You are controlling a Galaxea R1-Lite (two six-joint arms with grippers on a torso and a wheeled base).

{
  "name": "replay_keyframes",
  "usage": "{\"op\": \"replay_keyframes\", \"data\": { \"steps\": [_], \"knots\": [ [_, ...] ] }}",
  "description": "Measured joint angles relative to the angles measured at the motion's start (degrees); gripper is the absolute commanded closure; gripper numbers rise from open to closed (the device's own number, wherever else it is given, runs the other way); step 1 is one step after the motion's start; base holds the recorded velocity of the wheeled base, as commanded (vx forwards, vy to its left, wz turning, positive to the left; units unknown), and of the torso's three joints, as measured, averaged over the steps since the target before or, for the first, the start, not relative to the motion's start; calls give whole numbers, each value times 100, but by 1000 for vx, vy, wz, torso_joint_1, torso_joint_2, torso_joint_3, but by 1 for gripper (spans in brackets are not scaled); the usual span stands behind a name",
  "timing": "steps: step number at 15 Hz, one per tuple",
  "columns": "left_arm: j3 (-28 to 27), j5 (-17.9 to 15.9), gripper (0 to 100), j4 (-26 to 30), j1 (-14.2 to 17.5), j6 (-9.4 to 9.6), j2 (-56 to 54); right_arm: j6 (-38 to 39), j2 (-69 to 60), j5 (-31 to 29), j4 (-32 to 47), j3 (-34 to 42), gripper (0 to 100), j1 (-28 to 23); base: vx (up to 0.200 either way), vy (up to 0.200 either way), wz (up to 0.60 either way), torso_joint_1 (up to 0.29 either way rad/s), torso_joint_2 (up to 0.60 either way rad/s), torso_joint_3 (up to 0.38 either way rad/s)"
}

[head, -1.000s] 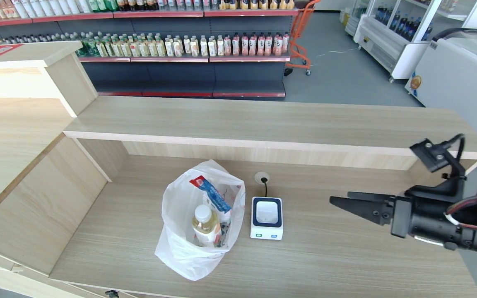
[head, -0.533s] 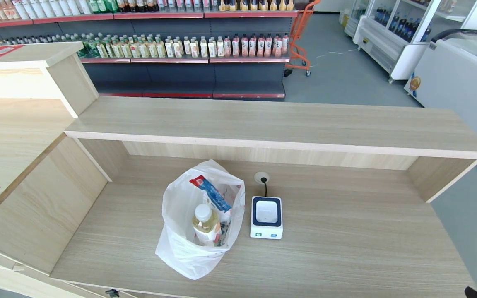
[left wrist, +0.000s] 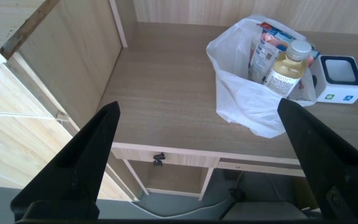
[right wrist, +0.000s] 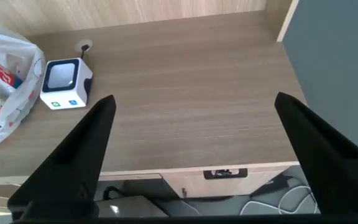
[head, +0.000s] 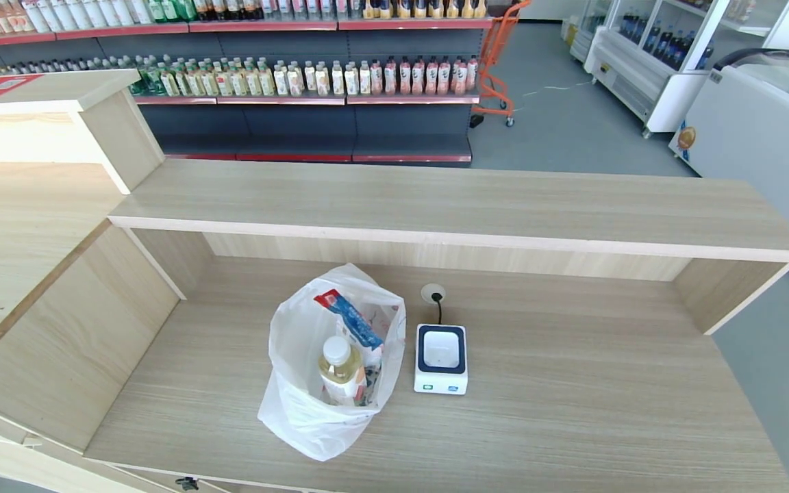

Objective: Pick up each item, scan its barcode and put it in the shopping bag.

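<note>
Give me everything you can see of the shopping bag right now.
The shopping bag is thin, translucent white plastic, crumpled, standing on the wooden counter with its mouth open upward. Inside are a bottle of yellowish drink with a white cap and, behind it, a red-and-blue packet reaching up to the rim. The bag sits just left of the white scanner; whether they touch is unclear.

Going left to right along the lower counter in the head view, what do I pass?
Left side panel of the counter → shopping bag with items inside → barcode scanner → right side panel of the counter.
</note>
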Motion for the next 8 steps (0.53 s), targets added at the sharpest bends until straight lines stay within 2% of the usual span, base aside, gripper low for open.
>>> {"op": "replay_keyframes", "data": {
  "steps": [8],
  "knots": [
    [0, 0, 0, 0, 0, 0, 0, 74, -100, -2, 24, 0, 100, -7, 0, 0, 0, 0, 0, 0]
  ]
}}
